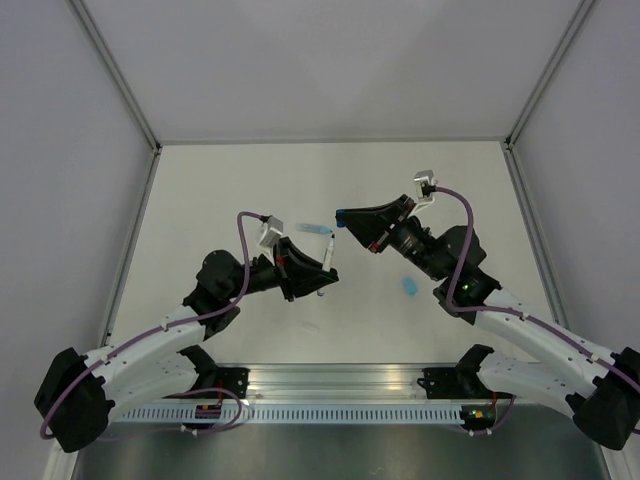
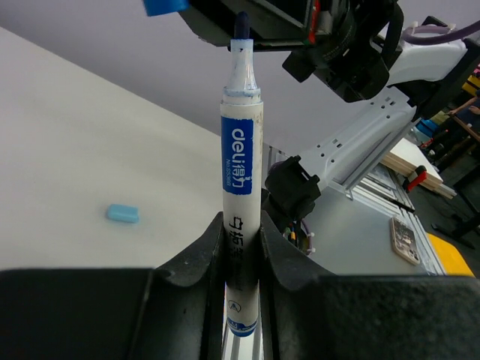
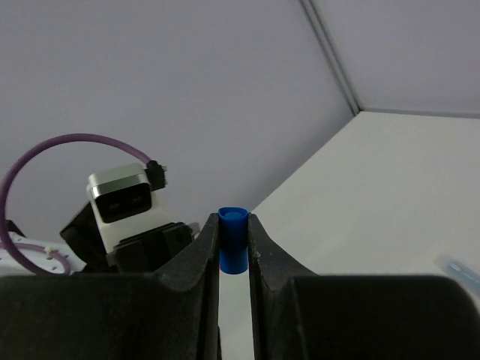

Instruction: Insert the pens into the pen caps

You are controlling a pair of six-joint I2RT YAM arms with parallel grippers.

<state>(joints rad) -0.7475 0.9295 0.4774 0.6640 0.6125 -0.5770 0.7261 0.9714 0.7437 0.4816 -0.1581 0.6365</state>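
My left gripper (image 2: 242, 238) is shut on a white pen (image 2: 241, 187) with a blue label, held upright with its dark blue tip (image 2: 241, 22) bare. In the top view that pen (image 1: 328, 262) stands in the left gripper (image 1: 324, 272) near the table's middle. My right gripper (image 3: 233, 241) is shut on a small dark blue pen cap (image 3: 233, 238). The cap (image 1: 342, 215) in the right gripper (image 1: 349, 218) hangs just beyond and to the right of the pen's tip, apart from it. In the left wrist view the cap (image 2: 165, 6) sits left of the tip.
A pale blue cap (image 1: 409, 287) lies on the table under the right arm and also shows as a cap (image 2: 122, 214) in the left wrist view. Another pale translucent piece (image 1: 315, 229) lies behind the left gripper. Side walls and rails frame the table.
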